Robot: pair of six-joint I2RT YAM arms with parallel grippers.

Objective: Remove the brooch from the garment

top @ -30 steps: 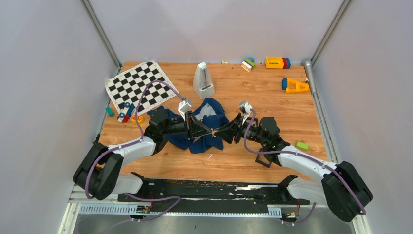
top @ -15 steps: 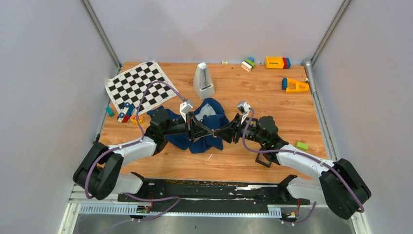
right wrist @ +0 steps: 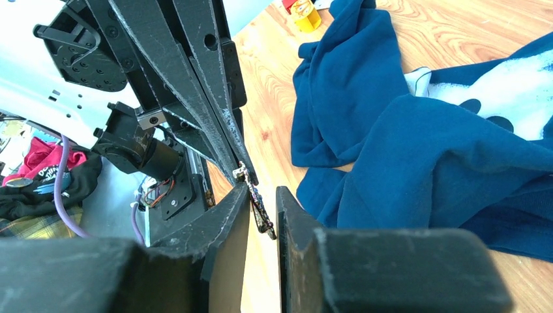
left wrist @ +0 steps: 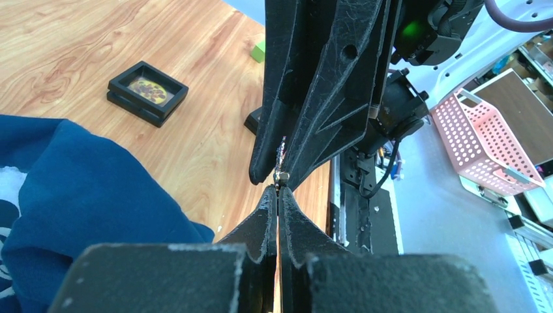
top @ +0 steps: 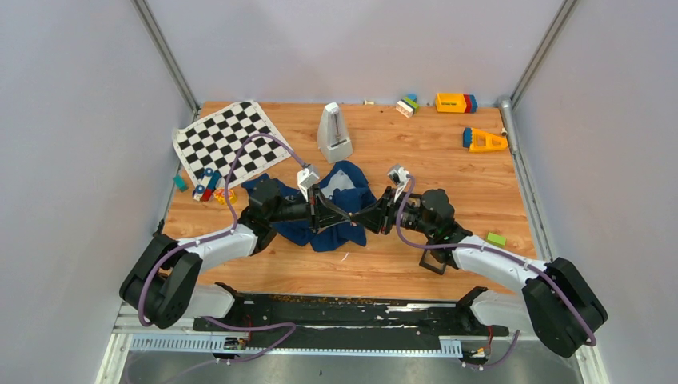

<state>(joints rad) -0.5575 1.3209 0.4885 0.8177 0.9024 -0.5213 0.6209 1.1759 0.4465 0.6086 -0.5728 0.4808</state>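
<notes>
The navy garment (top: 340, 188) lies crumpled at the table's middle, its pale print showing (right wrist: 424, 130). In front of it both grippers meet tip to tip above the wood. My left gripper (top: 345, 214) (left wrist: 278, 189) is shut, pinching the tiny metal end of the brooch (left wrist: 282, 175). The brooch (right wrist: 259, 207) is clear of the cloth; it hangs as a small dark glittery strip from those tips, between my right gripper's fingers. My right gripper (top: 360, 218) (right wrist: 262, 192) stands narrowly open around it, and the strip leans on one pad (right wrist: 242, 195).
A black square frame (left wrist: 147, 91) lies on the wood near the right arm (top: 432, 262), with a green block (top: 496, 238) beyond. The chequered cloth (top: 228, 140), a white wedge-shaped object (top: 334, 132) and coloured toys (top: 209, 188) (top: 456, 102) (top: 485, 141) sit farther back.
The right gripper's jaws have narrowed around the brooch and that arm has crept slightly left. The left gripper stays shut in place.
</notes>
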